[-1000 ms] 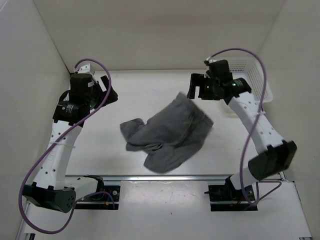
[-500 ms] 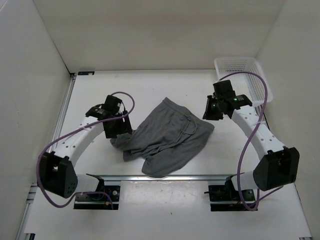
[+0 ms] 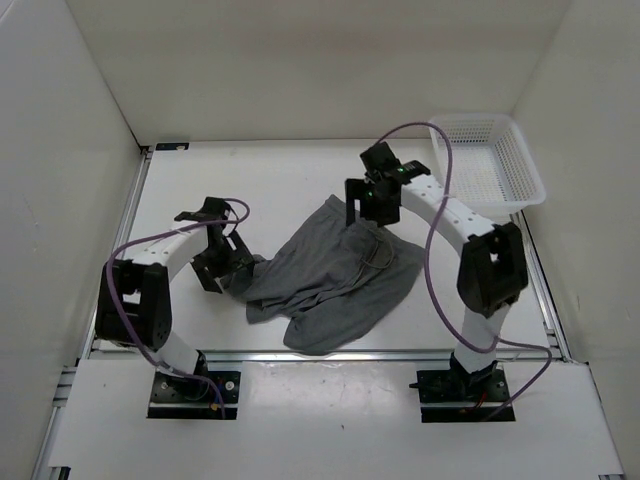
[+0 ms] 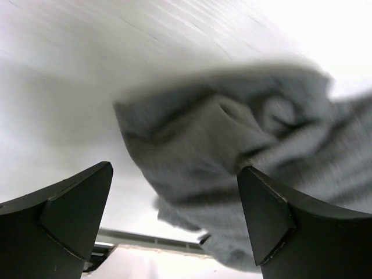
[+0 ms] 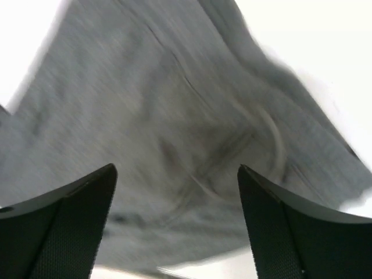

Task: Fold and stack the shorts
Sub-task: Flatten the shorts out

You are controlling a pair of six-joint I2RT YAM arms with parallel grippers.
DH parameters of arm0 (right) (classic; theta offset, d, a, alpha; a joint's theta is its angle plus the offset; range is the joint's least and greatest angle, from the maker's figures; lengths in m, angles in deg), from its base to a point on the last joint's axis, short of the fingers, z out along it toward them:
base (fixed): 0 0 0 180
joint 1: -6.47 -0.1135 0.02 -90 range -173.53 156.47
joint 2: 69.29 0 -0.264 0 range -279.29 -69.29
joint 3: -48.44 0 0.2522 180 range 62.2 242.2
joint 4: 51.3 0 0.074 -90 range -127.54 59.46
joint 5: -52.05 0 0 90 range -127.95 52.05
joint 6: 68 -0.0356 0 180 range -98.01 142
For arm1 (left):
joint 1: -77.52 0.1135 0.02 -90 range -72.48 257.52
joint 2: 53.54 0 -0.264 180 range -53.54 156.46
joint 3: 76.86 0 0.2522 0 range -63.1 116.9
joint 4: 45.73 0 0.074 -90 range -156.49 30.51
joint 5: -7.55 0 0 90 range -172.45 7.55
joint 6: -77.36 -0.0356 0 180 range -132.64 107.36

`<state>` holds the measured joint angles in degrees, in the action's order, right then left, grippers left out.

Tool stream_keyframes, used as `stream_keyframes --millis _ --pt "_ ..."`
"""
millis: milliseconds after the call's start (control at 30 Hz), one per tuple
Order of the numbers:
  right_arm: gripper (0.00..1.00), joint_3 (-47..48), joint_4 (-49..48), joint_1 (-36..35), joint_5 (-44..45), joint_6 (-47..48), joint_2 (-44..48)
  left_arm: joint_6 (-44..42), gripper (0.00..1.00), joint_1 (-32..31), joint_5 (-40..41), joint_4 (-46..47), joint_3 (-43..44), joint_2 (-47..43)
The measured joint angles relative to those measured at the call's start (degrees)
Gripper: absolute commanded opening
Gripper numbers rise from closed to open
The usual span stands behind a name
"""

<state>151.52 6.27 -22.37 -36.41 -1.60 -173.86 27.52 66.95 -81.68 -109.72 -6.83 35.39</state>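
The grey shorts (image 3: pixel 335 275) lie crumpled in the middle of the table. My left gripper (image 3: pixel 222 270) is open at the shorts' left edge, low to the table. In the left wrist view the bunched grey cloth (image 4: pixel 232 157) lies just ahead of the wide-open jaws. My right gripper (image 3: pixel 372 212) is open over the shorts' far edge near the waistband. In the right wrist view the grey fabric (image 5: pixel 174 133) with its drawstring (image 5: pixel 273 139) fills the space between the open fingers, which hold nothing.
A white mesh basket (image 3: pixel 488 165) stands at the back right corner. Walls close in the table on the left, back and right. A metal rail (image 3: pixel 320 352) runs along the near edge.
My left gripper has pulled back a little to the shorts' left edge. My right gripper has swung left from beside the basket to above the shorts' far edge. The shorts stayed put.
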Motion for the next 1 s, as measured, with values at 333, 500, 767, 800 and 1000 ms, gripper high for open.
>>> stream_keyframes --millis 333,500,767,800,1000 --pt "0.93 34.93 3.93 -1.25 2.27 -3.72 -28.92 1.51 0.71 3.54 -5.86 3.19 -2.64 4.72" --pt "0.78 44.46 5.92 -2.69 2.84 -10.05 -39.80 1.33 0.33 3.54 -7.02 4.02 -2.67 4.72" --pt "0.00 48.61 7.06 -5.75 7.39 -14.58 -42.47 -0.68 0.11 3.72 -7.89 3.58 -1.92 4.72" --pt "0.00 48.61 7.04 -5.79 7.65 -14.56 -42.29 -1.09 0.11 3.89 -7.80 3.06 -1.09 4.72" --pt "0.00 50.34 5.27 -2.29 5.62 -12.24 -38.03 -4.20 0.11 8.57 -7.52 -5.25 19.71 8.61"
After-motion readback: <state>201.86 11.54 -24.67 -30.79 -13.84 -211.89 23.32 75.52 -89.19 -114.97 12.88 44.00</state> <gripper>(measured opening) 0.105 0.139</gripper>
